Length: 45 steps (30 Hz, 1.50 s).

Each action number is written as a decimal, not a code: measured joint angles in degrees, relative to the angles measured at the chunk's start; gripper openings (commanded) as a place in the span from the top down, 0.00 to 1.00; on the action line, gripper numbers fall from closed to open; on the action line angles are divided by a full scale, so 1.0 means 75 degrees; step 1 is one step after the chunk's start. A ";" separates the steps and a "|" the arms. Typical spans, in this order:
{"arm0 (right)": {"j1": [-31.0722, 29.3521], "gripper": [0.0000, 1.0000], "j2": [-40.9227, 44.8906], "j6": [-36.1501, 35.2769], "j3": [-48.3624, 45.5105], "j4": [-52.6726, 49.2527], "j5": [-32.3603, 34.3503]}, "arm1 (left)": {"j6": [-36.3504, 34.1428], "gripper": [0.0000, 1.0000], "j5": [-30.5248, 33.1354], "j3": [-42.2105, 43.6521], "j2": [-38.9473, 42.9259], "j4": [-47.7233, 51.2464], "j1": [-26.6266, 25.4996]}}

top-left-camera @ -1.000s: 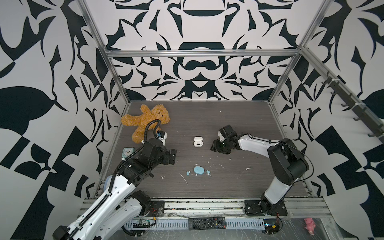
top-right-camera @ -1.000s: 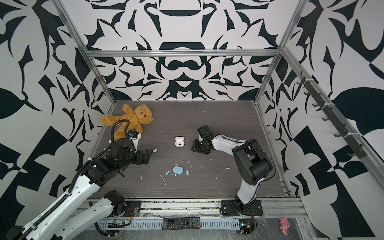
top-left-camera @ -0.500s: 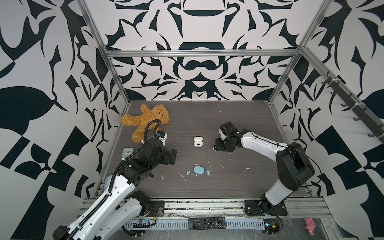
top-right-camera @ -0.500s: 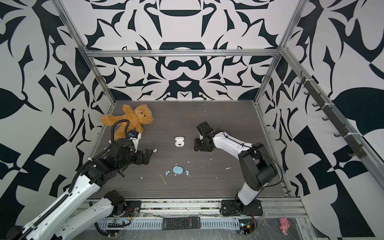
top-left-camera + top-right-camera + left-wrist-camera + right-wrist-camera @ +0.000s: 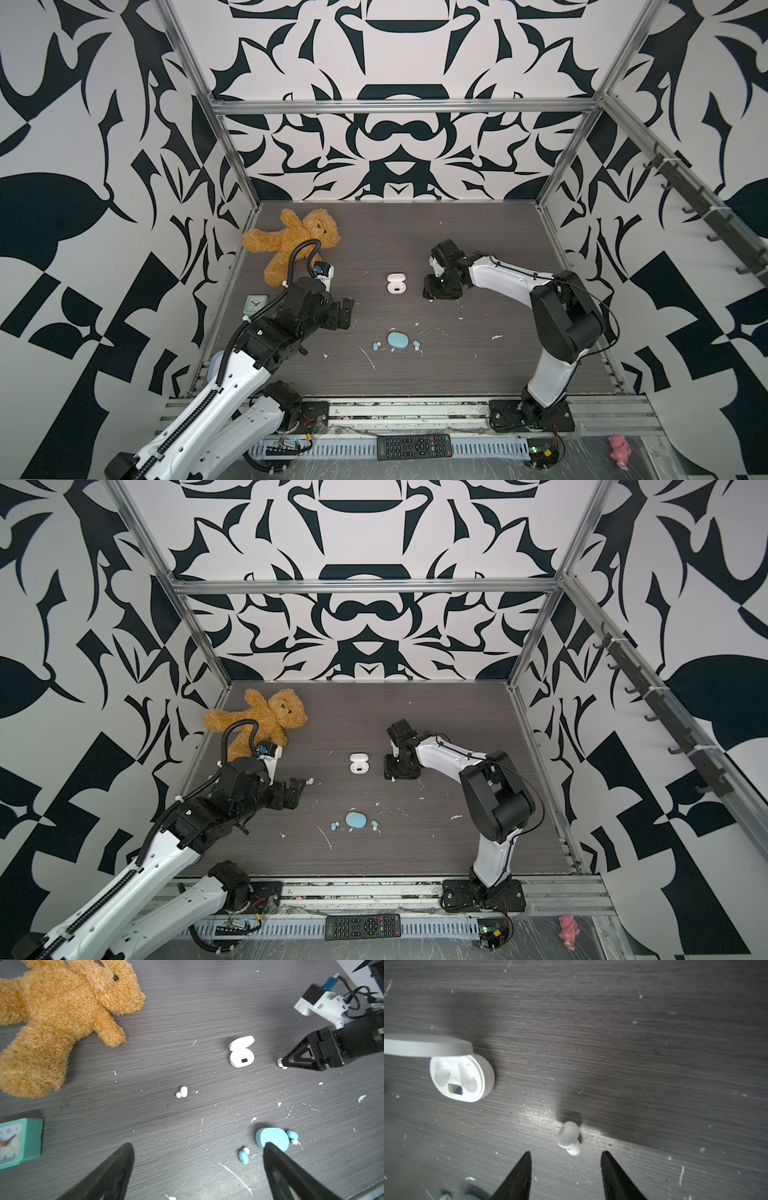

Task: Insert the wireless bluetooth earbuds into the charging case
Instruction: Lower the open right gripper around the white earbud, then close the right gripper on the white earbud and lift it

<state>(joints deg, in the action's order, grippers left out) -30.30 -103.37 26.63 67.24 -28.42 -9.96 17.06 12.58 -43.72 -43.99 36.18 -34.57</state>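
Two oval cases centre the grained bench in both top views: white charging case hinged open, blue case shut. Left wrist: left hand released wide. Right wrist: right hand unclenched, glossy bean-shaped earbud just beyond its tips.

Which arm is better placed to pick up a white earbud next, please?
Probably right: the right gripper is open, a white earbud just ahead of it, near the open white charging case.
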 measured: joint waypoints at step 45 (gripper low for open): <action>-0.0583 0.73 -0.1107 0.0312 0.1335 -0.1128 0.1539 | -0.0003 0.01 -0.0058 0.0006 0.0058 0.0000 0.0000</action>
<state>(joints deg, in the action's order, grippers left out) -34.68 -111.68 28.97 77.25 -36.88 1.58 17.04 12.14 -43.68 -43.55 36.18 -34.57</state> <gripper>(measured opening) 0.271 0.992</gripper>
